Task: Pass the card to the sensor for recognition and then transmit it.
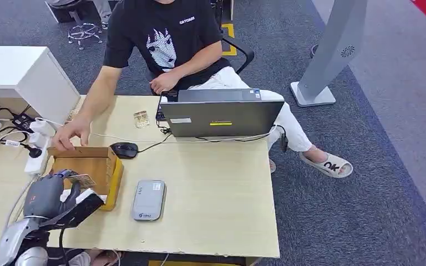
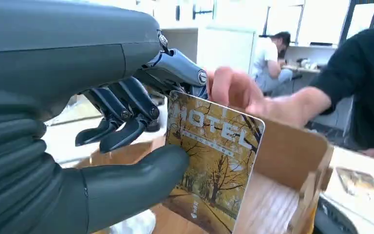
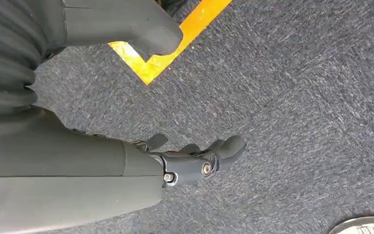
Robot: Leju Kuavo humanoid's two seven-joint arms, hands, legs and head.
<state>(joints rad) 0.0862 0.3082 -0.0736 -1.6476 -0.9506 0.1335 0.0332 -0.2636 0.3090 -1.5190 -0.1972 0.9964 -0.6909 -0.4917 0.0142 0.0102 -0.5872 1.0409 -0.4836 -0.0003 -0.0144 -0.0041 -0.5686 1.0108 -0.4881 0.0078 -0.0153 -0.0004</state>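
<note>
My left hand pinches a hotel card between thumb and fingers, just above the near end of an open cardboard box. In the left wrist view the card shows yellow autumn trees and the word HOTEL, held upright by the left hand above the box. A person's hand rests on the box's far rim. The grey flat sensor lies on the table right of the box. My right hand hangs over carpet, holding nothing, thumb apart from fingers.
A seated person faces me across the wooden table. A grey laptop, black mouse, white power strip and a small clear item sit at the far side. A grey stand rises at right.
</note>
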